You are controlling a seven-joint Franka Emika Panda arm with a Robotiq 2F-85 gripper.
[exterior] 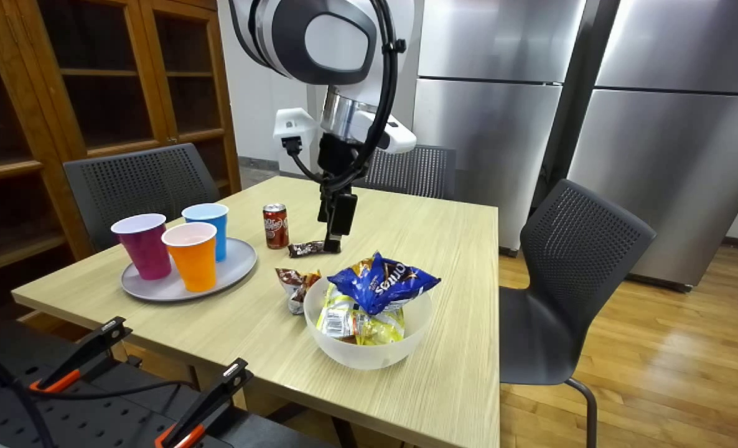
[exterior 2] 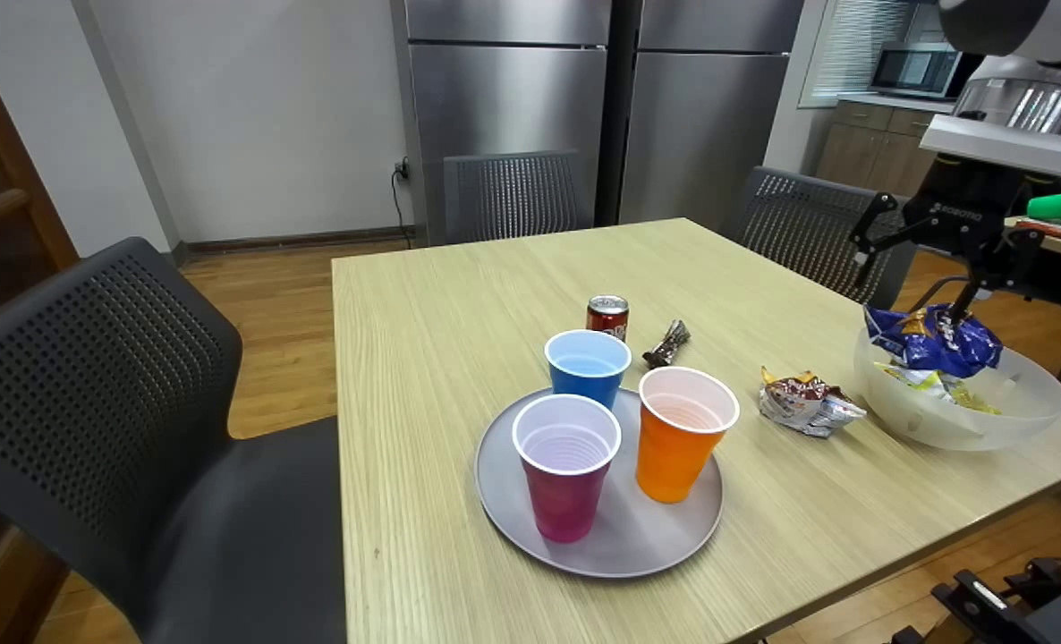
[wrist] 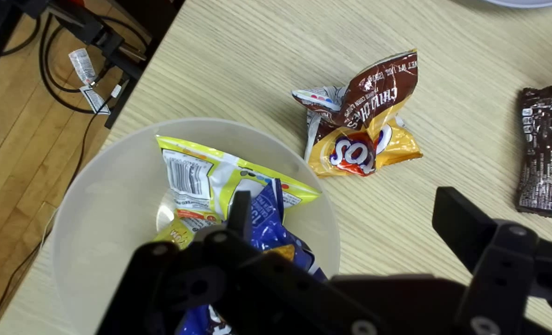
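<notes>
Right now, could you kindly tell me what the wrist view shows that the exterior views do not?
Only the wrist view shows the white cable tags and legible lettering on the brown-and-orange bag.

Only the exterior views show the magenta cup, blue cup, orange cup, steel refrigerators and dark chairs.

Both share that bag itself, the open jaws, the frosted bowl, blue bag, yellow packaging and dark wrapper; also the gray plate, though the wrist view catches just its edge.

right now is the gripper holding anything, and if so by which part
Nothing is held: the gripper stands open, and the nearby blue chip bag rests in the bowl.
</notes>
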